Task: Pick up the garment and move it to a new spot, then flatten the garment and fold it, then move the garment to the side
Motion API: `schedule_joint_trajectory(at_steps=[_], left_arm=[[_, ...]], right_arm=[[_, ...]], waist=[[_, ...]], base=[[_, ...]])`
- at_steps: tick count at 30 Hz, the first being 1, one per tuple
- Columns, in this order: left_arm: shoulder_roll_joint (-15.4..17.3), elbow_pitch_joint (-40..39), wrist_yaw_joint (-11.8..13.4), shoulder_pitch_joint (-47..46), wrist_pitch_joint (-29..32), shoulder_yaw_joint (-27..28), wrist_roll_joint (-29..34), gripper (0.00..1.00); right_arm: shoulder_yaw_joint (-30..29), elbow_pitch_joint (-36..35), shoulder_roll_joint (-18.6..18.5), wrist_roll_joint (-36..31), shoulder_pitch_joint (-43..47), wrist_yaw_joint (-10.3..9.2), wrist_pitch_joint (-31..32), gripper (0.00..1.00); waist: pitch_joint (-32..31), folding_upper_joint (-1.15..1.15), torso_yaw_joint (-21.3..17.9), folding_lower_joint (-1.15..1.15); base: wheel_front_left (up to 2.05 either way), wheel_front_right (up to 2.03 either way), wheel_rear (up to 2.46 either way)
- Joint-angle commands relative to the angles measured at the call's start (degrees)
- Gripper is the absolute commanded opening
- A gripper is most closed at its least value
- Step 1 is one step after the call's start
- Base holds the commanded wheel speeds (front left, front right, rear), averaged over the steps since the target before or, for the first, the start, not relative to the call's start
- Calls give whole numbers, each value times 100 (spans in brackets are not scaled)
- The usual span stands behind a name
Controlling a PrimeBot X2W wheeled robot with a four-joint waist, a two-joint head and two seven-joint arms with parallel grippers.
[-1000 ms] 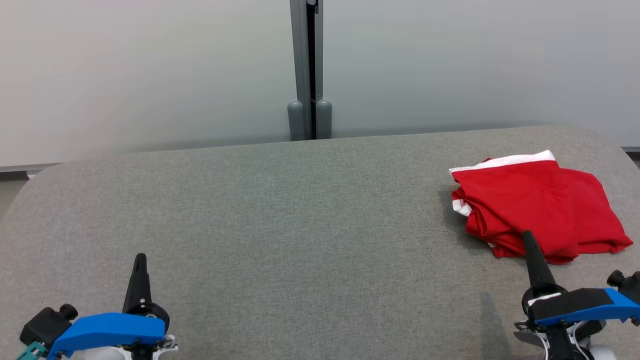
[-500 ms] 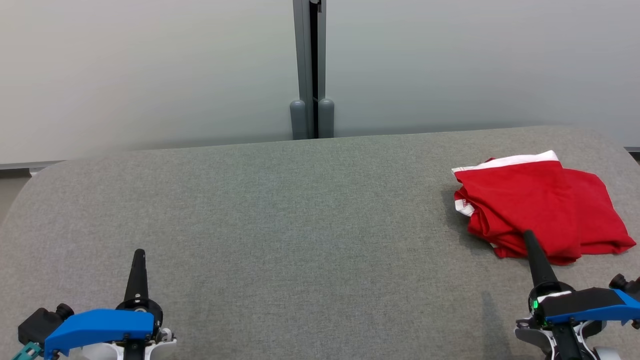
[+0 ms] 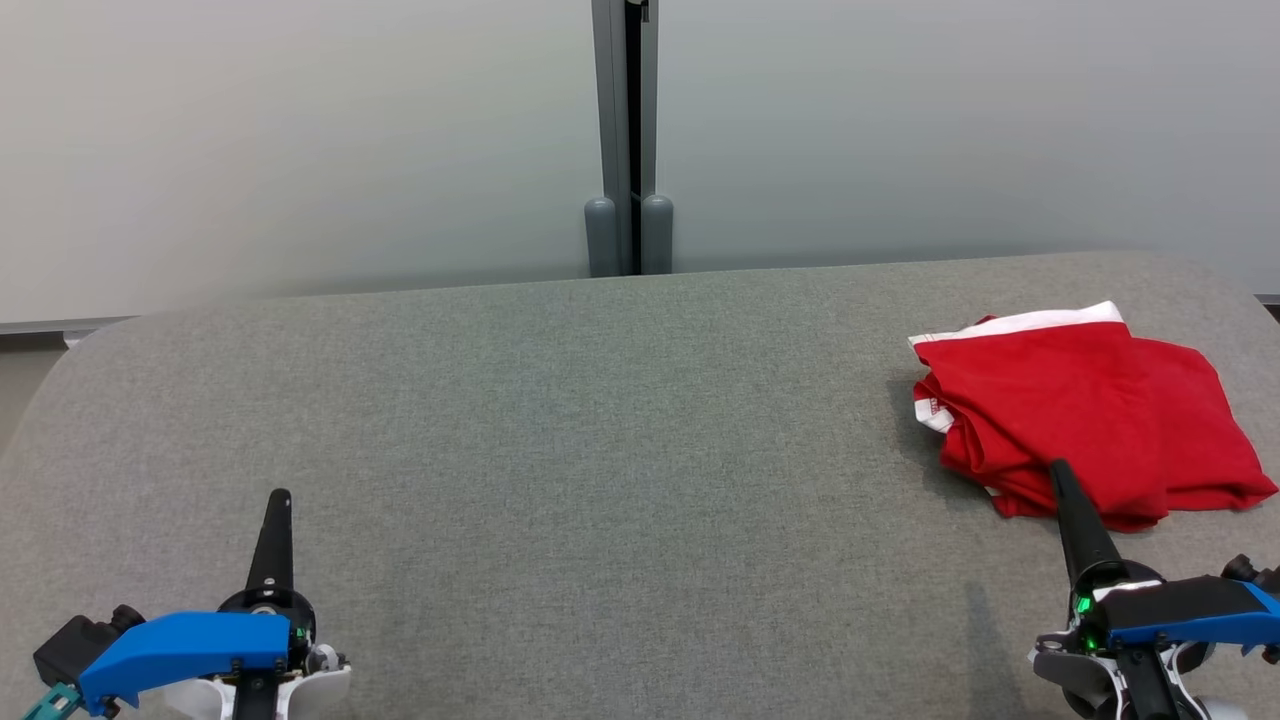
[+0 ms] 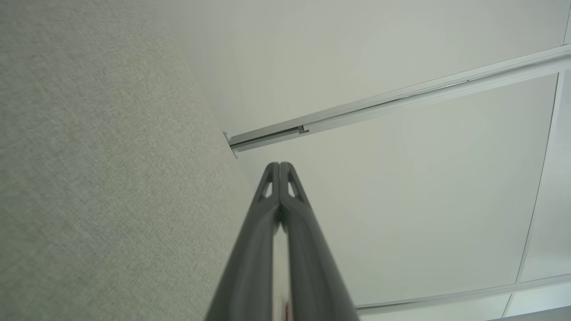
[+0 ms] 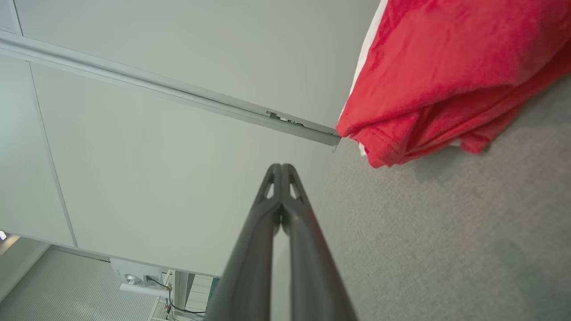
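Head view, one red garment [image 3: 1090, 410] lying on grey table [image 3: 600, 450], left gripper [image 3: 281, 498] and right gripper [image 3: 1058, 472] both clenching empty, bodies being cropped.

Right wrist view: garment [image 5: 446, 67] cut off at top and right edges. Head view: right fingers [image 3: 1077, 520] hide part of its near hem; white patch [image 3: 930, 410] print unreadable.

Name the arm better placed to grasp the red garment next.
Right. The right gripper, shut, points close by the garment at the table's right end; the left gripper, also shut, is far off at the left.
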Motion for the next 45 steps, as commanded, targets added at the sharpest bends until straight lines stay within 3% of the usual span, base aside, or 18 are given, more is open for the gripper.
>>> schedule_joint_trajectory(at_steps=[1, 27, 45], left_arm=[[4, -58, -46, -118, 47, 42, -134, 0], [-27, -100, -55, -181, 351, 134, -1246, 0], [-41, -114, -61, -202, 475, 170, -1696, 0]], right_arm=[[-38, -66, 11, 149, 39, 2, 49, 0], [-165, -110, 78, 1234, 70, 2, 347, 0], [-217, -124, 105, 1664, 87, 2, 472, 0]], waist=[[2, 0, 4, 0], [34, 0, 65, -1], [49, 0, 96, -1]], base=[[0, 0, 0], [0, 0, 0], [0, 0, 0]])
